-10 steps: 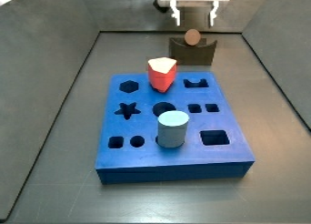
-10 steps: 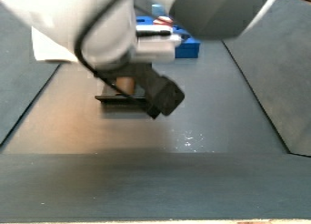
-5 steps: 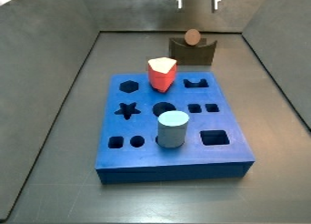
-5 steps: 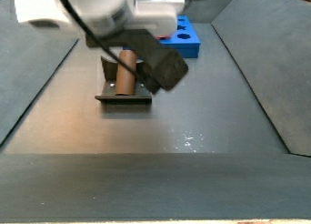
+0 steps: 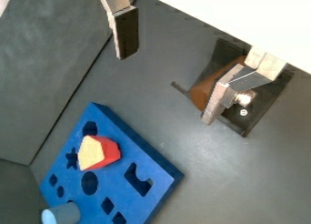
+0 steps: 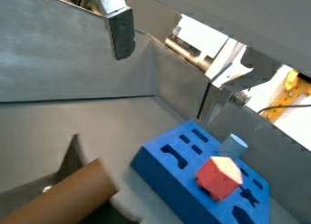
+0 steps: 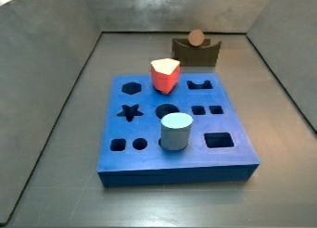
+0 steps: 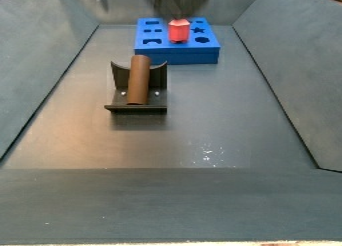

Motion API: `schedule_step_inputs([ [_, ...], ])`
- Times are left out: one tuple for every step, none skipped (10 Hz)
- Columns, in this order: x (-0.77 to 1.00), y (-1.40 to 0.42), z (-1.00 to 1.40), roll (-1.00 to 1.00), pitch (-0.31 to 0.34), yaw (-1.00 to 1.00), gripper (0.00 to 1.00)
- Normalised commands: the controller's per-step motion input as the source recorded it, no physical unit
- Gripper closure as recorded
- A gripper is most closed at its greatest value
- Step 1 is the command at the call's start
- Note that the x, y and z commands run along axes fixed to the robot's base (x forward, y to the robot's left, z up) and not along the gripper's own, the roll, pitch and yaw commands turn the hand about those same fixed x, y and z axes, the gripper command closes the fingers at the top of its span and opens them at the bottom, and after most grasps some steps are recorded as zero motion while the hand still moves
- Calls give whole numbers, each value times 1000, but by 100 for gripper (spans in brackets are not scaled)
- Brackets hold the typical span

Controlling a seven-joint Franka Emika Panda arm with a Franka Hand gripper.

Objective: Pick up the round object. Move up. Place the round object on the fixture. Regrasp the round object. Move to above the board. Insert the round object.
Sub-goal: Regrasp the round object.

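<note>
Pincer (image 5: 170,59) empty, fingers apart, high above floor.

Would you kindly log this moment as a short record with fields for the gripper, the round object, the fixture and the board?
gripper: raised above the floor, fingers apart, nothing between them
round object: brown cylinder lying in the fixture's notch
fixture: on the floor, apart from the board
board: blue slab; red-and-white peg and pale cylinder stand in it
round hole: unfilled
</note>
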Motion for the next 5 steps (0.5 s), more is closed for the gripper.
schedule_step_inputs([
  [-38, -362, 41, 1000, 49, 17, 0],
  [-33, -235, 36, 1000, 49, 17, 0],
  [-49, -11, 50, 1000, 45, 17, 0],
  [-47, 8, 36, 1000, 42, 17, 0],
  [-41, -13, 17, 1000, 37, 17, 0],
])
